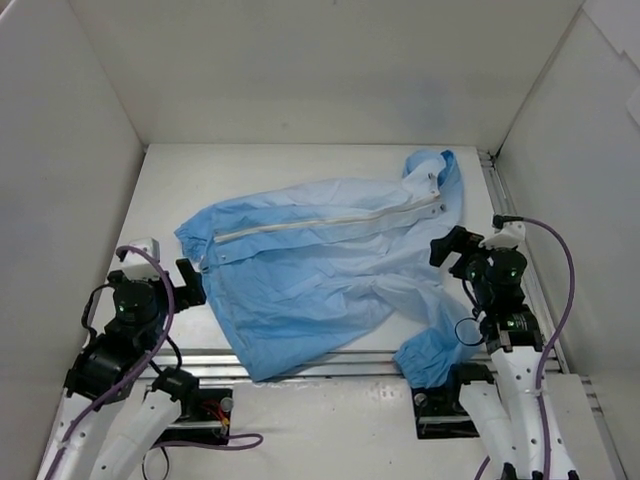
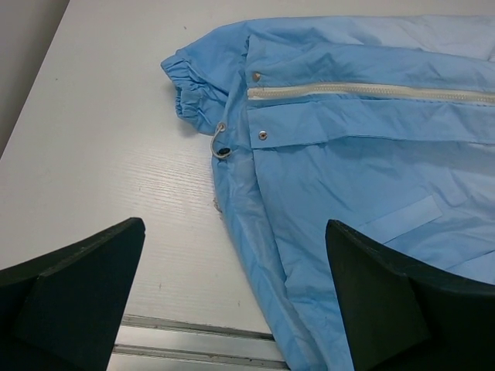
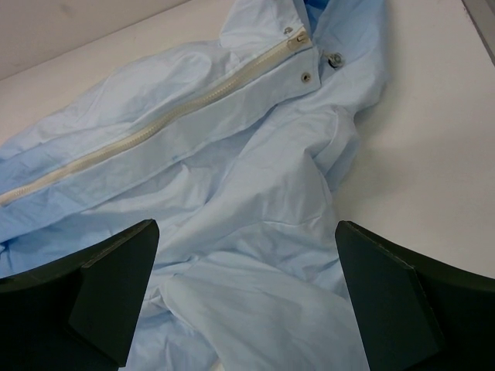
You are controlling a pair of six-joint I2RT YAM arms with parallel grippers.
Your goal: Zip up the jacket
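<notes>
The light-blue jacket (image 1: 320, 270) lies spread across the white table, hem end at the left, hood at the back right. Its white zipper (image 1: 325, 220) runs as one closed band across the top; the same zipper (image 2: 371, 91) starts by two snaps in the left wrist view, and the zipper (image 3: 155, 127) climbs to the collar snaps in the right wrist view. My left gripper (image 1: 188, 280) hovers open beside the hem corner, empty. My right gripper (image 1: 447, 250) stands open at the jacket's right edge, above a sleeve, holding nothing.
White walls enclose the table on three sides. A metal rail (image 1: 330, 362) runs along the near edge, and a gathered cuff (image 1: 425, 360) hangs over it by the right arm's base. A drawcord with a toggle (image 2: 222, 147) lies at the hem.
</notes>
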